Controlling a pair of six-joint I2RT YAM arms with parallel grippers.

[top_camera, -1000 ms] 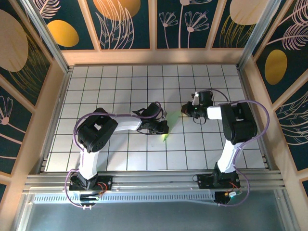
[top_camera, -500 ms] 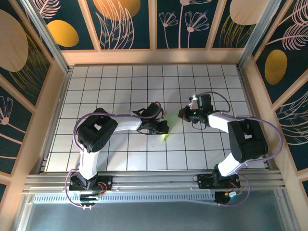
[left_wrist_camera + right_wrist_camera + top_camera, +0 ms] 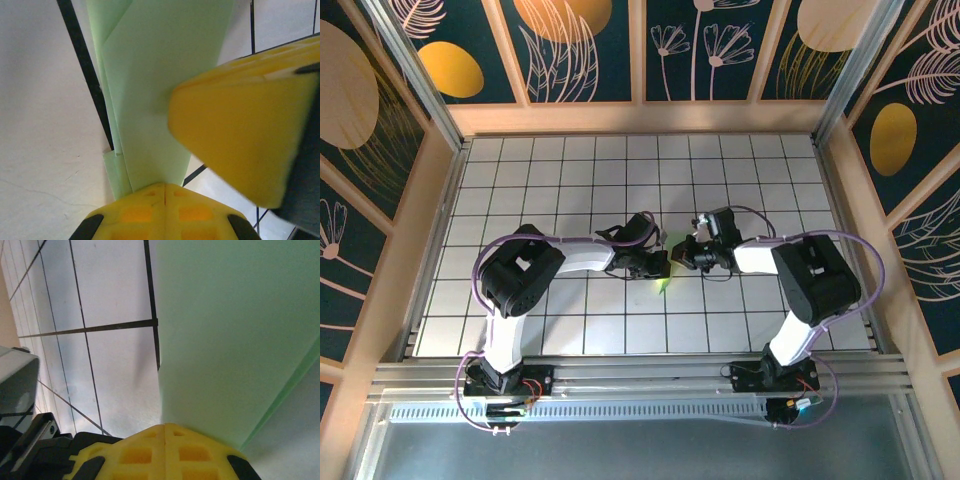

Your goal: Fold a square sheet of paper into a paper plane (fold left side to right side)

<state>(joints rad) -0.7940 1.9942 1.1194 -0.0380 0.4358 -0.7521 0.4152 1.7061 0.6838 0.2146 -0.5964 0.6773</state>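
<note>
The folded green paper [image 3: 665,284] lay flat near the middle of the tiled worktop [image 3: 570,180], a narrow creased strip between the two arms. The left fingers [image 3: 145,205] were closed together at the strip's [image 3: 160,75] near end. The right fingers [image 3: 145,442] were likewise closed, with the paper [image 3: 225,330] spreading from their tips. Whether either pair pinched the paper or only pressed on it could not be told. In the left wrist view, a yellow right finger [image 3: 240,130] touched the strip.

Bright, even overhead light in the top view, sharp across the white tiled table [image 3: 570,170], only faint soft shadows, both wrist views close and blurred, folded green paper [image 3: 225,340] softly lit, yellow fingertips [image 3: 135,217] out of focus at the bottom edge.
</note>
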